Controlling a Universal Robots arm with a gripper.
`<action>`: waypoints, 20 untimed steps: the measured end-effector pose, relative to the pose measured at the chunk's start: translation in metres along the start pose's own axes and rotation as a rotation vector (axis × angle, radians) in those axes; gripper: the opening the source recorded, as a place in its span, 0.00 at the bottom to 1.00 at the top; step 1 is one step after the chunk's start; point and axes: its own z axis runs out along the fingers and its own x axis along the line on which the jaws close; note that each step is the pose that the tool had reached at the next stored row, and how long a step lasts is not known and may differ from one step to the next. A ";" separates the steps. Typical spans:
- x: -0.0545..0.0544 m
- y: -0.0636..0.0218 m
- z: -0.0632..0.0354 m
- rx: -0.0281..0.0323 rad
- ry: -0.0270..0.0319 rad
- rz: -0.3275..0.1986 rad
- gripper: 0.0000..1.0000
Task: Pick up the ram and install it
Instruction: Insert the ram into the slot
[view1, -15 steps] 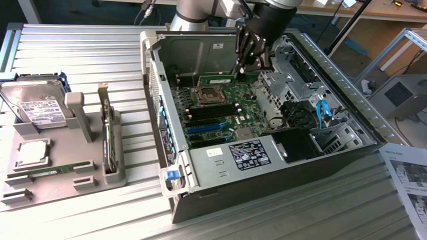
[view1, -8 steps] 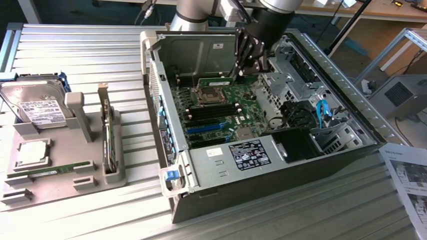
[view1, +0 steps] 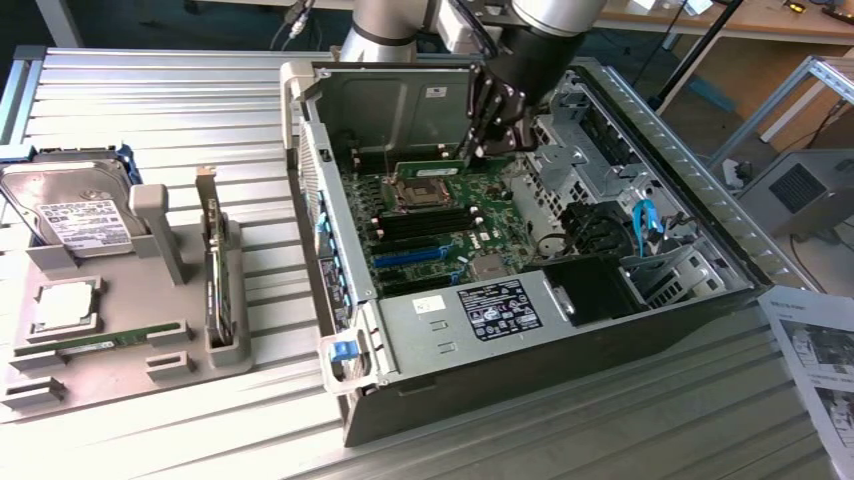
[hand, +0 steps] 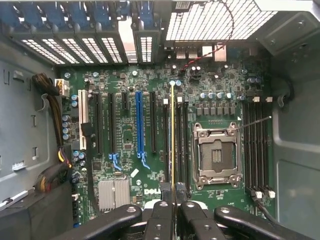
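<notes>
Gripper clamping ram, edge-on from wrist

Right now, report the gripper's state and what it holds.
Gripper: shut on the ram, which it holds edge-on over the motherboard.

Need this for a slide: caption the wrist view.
End effector shut on the ram, held edge-on over the motherboard slots.
</notes>
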 end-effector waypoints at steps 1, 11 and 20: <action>0.000 0.0000 0.0007 0.0000 0.0001 0.000 0.12; 0.001 -0.0004 0.0119 0.0000 0.0000 0.000 0.12; 0.001 -0.0013 0.0222 0.0000 0.0000 0.000 0.12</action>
